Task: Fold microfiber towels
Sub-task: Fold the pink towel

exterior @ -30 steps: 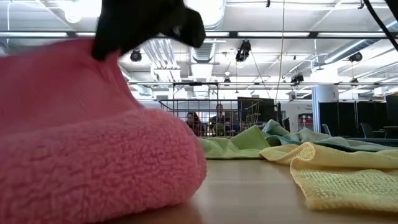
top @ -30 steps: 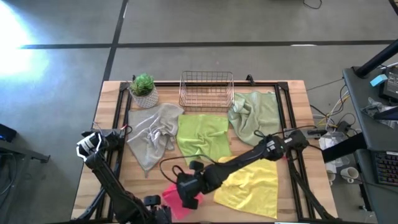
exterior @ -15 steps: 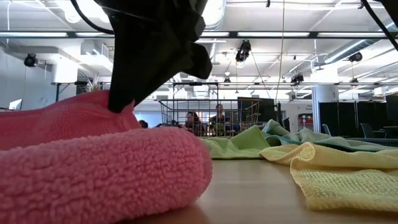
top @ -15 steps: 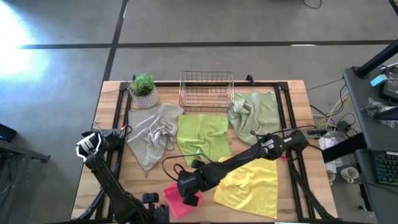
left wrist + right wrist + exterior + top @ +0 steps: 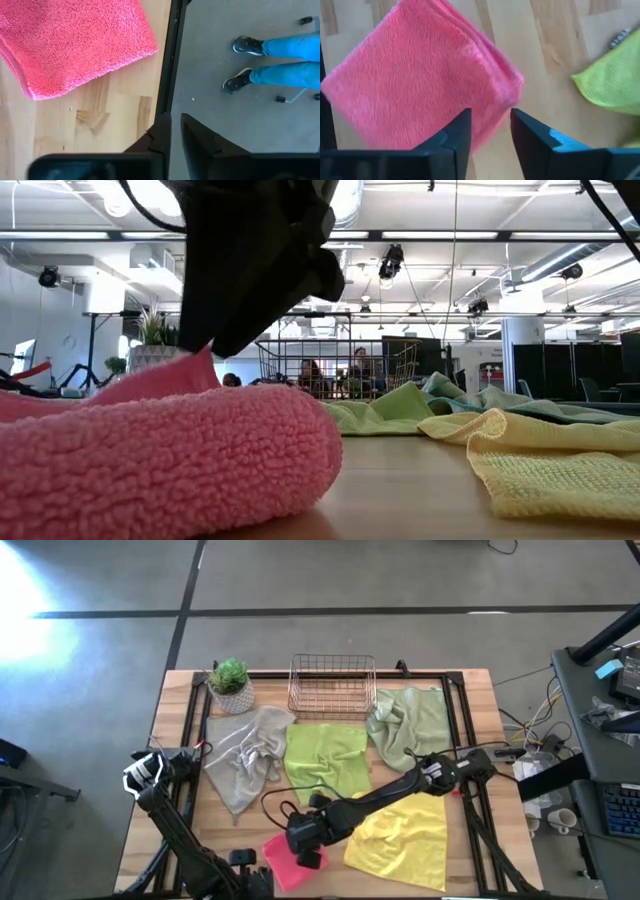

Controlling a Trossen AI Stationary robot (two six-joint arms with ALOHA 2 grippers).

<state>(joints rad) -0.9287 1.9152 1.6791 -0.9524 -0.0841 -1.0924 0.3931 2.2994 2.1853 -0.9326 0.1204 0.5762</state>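
Here we see the folded hot pink towel (image 5: 292,862) at the worktop's (image 5: 175,810) near edge; our right gripper (image 5: 487,131) hangs just over it, jaws parted and empty. Our left gripper (image 5: 175,131), jaws almost together, holds nothing beside that edge.

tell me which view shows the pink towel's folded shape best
The right wrist view: the pink towel takes up about half of it as a folded square with layered edges. The high view shows a small patch beside the right end effector; low shows a thick roll; left wrist shows two corners.
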